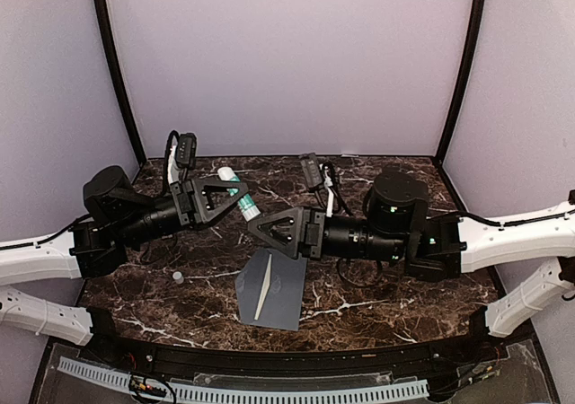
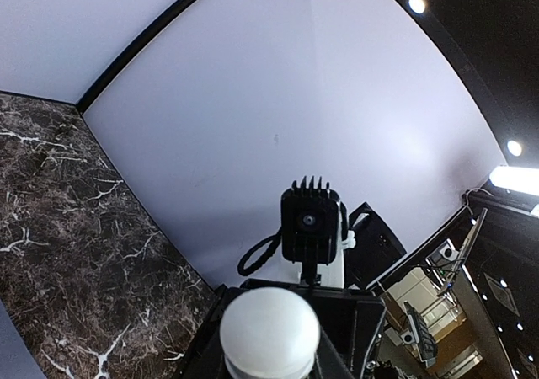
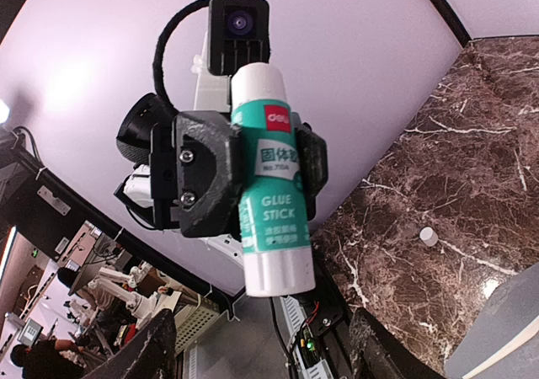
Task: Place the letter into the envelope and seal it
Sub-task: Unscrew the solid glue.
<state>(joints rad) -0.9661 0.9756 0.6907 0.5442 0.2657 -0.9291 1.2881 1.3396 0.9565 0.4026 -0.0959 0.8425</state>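
1. The left gripper (image 1: pixel 232 196) is clamped on a glue stick (image 1: pixel 248 210), held above the table (image 1: pixel 377 310) left of centre. The stick juts out past both sides of the jaws.
2. The right gripper (image 1: pixel 260 232) hangs just right of the stick's lower end, close to it but not touching. In its wrist view its fingers (image 3: pixel 158 349) stand wide apart with nothing between them.
3. The envelope (image 1: pixel 283 292) lies flat at the front centre of the table, directly below and in front of the right gripper. Its near corner comes close to the table's front rim without crossing it.
4. The letter (image 1: pixel 263 294) shows only as a narrow cream strip running lengthwise across the envelope.
5. A small white cap (image 1: pixel 178 277) sits on the marble to the left of the envelope, well apart from it and below the left arm.
6. Marble stretches behind both grippers to the back wall (image 1: pixel 287 63). The side walls close in near the arms' elbows at the left and right table edges.
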